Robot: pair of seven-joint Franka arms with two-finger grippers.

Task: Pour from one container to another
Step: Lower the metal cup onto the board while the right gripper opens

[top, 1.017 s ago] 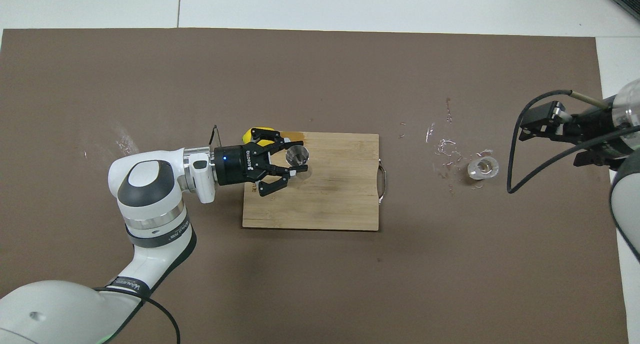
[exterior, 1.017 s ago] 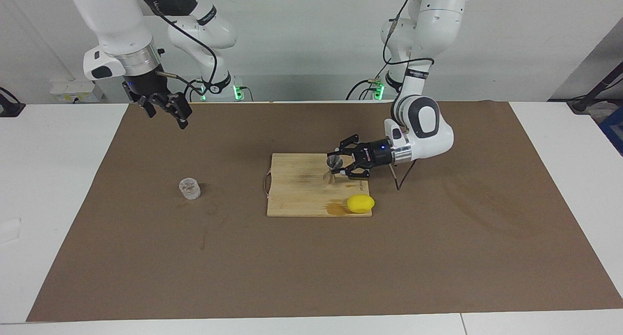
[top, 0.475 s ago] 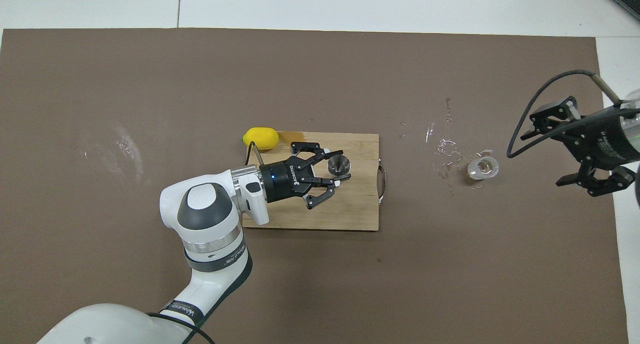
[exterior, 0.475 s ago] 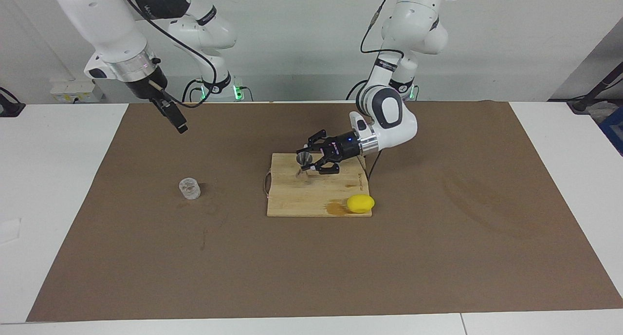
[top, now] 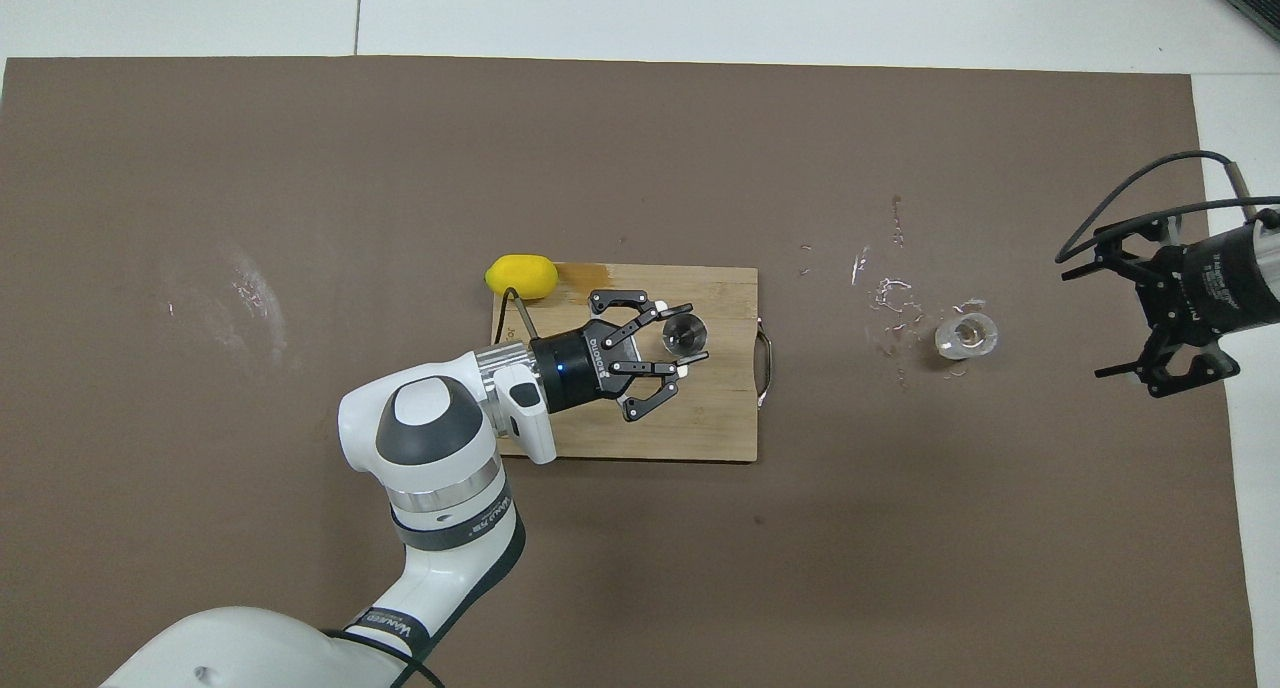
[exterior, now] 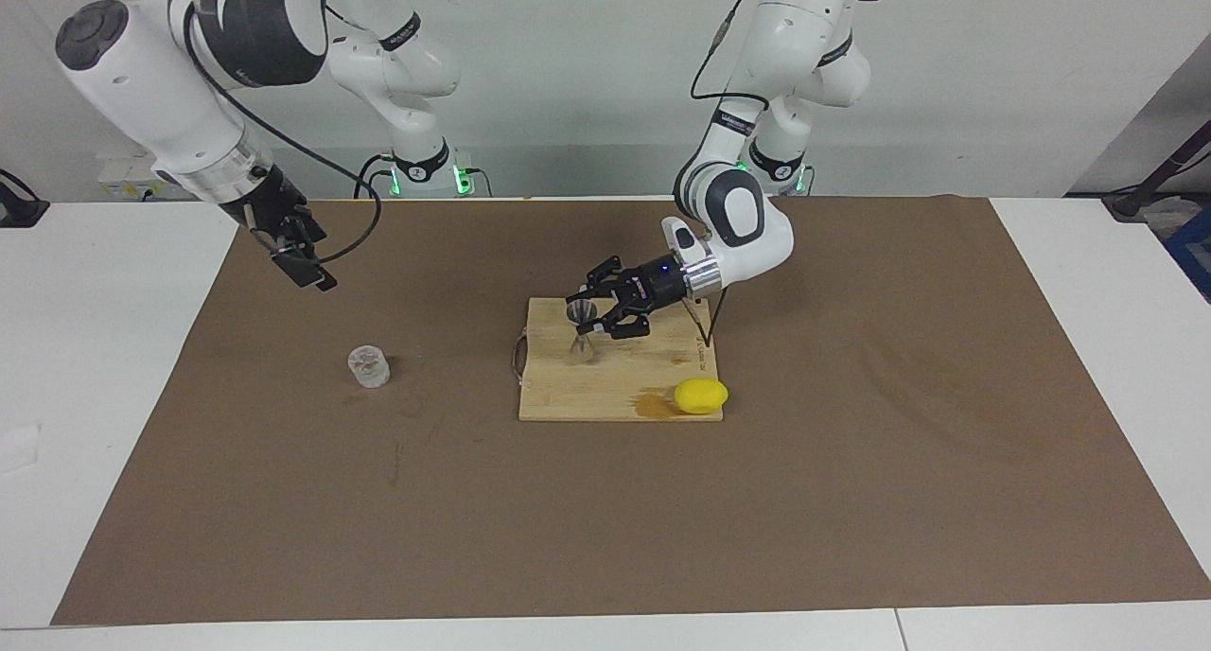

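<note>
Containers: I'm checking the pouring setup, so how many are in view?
2. The metal jigger is over the cutting board, in the left hand; the glass cup stands on the brown mat.

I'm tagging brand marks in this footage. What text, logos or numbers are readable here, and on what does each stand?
"ROBOTIQ": white lettering on the black body of the left gripper, overhead view.
Black lettering on the band of the left arm's lower link: too small to read.
Dark mark on the wooden cutting board near its edge: too blurred to read.
White lettering on the right gripper: not readable.

jigger [exterior: 585, 325] on board [exterior: 615, 386], lemon [exterior: 701, 395] at board edge, cup [exterior: 368, 366] twd right arm's end
</note>
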